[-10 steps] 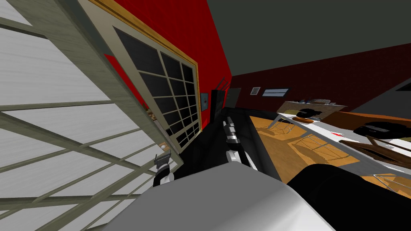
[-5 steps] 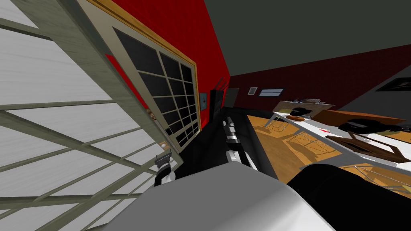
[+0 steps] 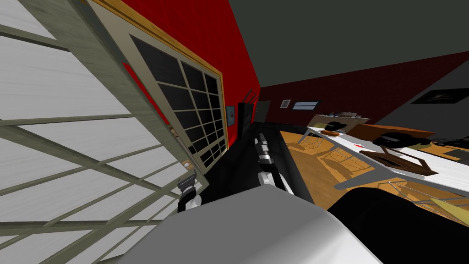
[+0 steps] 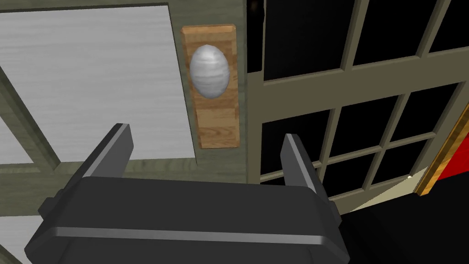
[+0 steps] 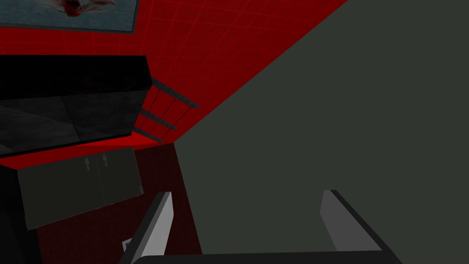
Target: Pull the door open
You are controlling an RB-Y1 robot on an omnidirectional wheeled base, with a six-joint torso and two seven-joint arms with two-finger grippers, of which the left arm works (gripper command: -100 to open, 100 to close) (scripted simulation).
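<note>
The door [image 3: 68,101] has a grey-green frame and white panels and stands close on my left. Its grey oval knob [image 4: 209,71] sits on a wooden plate [image 4: 217,119] near the door's edge. My left gripper [image 4: 206,151] is open just below the knob, apart from it, with nothing between its fingers. In the head view the left gripper [image 3: 187,178] hangs under the plate [image 3: 185,164]. Beside the door's edge is a dark-paned leaf [image 4: 366,91]. My right gripper [image 5: 247,220] is open and empty, held out ahead of my chest [image 3: 261,137].
A white-topped table [image 3: 352,146] with dark objects on it and wire chairs stands to the right on a wooden floor [image 3: 316,160]. A black cabinet [image 3: 247,117] stands against the red wall [image 3: 206,36] ahead.
The whole head view has shifted: the table and far wall slid left, so I have turned slightly. The left gripper stays below the knob, still open.
</note>
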